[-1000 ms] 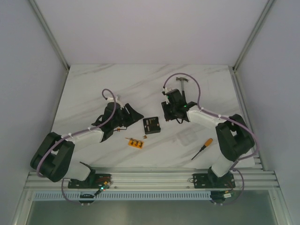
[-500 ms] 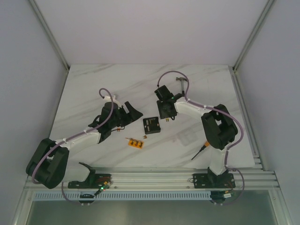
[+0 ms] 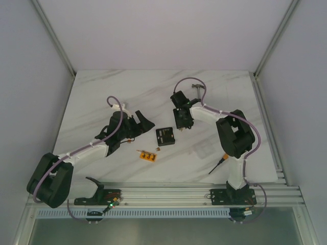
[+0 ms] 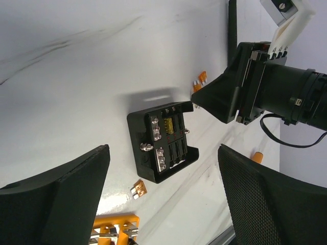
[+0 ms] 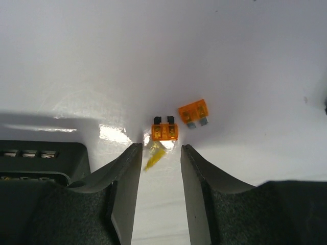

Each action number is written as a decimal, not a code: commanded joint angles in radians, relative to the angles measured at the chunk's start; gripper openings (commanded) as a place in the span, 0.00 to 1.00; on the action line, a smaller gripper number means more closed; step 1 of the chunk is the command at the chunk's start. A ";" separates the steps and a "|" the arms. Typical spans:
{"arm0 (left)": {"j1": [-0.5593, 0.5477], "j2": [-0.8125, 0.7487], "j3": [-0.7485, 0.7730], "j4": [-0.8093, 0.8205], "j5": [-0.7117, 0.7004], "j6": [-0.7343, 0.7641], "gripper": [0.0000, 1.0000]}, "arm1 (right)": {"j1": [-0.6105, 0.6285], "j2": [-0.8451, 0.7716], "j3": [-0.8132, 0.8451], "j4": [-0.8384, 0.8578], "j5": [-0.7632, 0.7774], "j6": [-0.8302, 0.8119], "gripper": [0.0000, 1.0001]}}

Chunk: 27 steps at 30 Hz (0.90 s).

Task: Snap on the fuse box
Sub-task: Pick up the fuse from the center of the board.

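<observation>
Now the right gripper (image 5: 159, 153) is hovering half-open, empty, over loose fuses (image 5: 164, 131) beside the mid-table fuse box (image 3: 164, 136); the left gripper (image 3: 139, 126) is gaping, empty. Closing off-centre, the right one is risking flicking a fuse away.

One fuse box (image 3: 165, 136), one hammer (image 3: 198, 89), one screwdriver (image 3: 220, 162), one orange strip (image 3: 147, 155)

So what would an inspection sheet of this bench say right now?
Surface: white marbled table.
Job's things: black fuse box, uncovered, mid-table, nothing touching it.
Clutter: hammer, screwdriver, orange strip, loose orange fuses.
Fingers: left fingers wide open, facing the box; right fingers apart either side of an orange fuse, not pinching it.
Cables: purple cables loop along both arms.
Surroundings: white walls, metal rail at near edge.
</observation>
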 commanded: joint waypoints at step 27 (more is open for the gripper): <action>0.007 -0.020 -0.006 -0.024 0.003 0.023 0.97 | -0.009 -0.004 -0.018 -0.099 0.014 -0.049 0.44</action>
